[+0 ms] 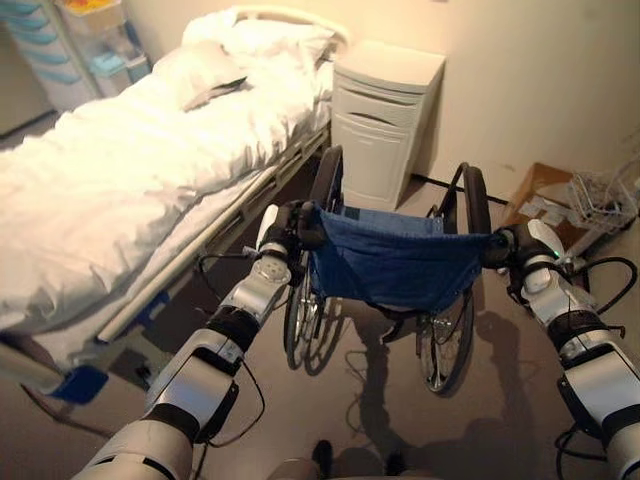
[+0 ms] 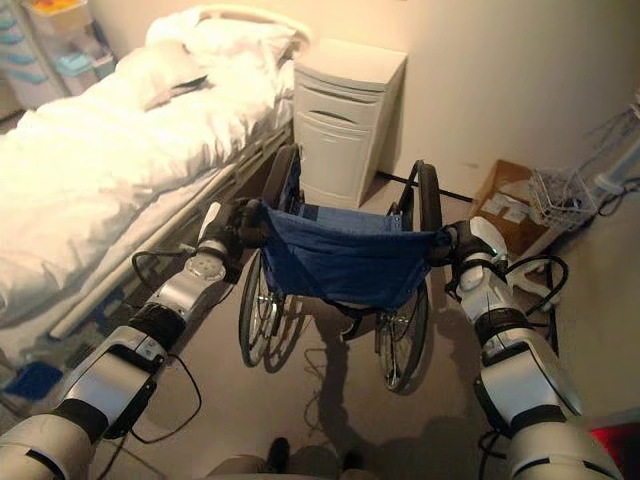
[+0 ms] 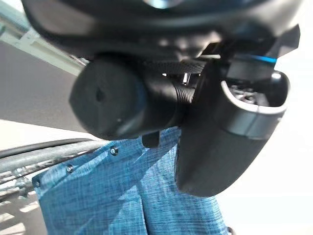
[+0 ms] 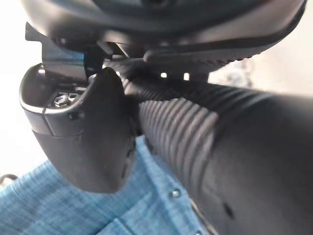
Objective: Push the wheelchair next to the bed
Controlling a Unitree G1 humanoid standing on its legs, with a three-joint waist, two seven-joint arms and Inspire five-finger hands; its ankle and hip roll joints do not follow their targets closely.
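Your wheelchair point(image 1: 395, 265) stands just right of the bed point(image 1: 130, 190), short of the far white cabinet point(image 1: 382, 120), with your left hand point(image 1: 283, 232) and right hand point(image 1: 512, 246) each clamped on a push handle, so only a little closing-in looks left.

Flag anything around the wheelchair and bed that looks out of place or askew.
Little stands out. The wheelchair stands upright, both hands, left hand and right hand, on its push handles. The bed is rumpled, and clutter lies on the floor by the wall.
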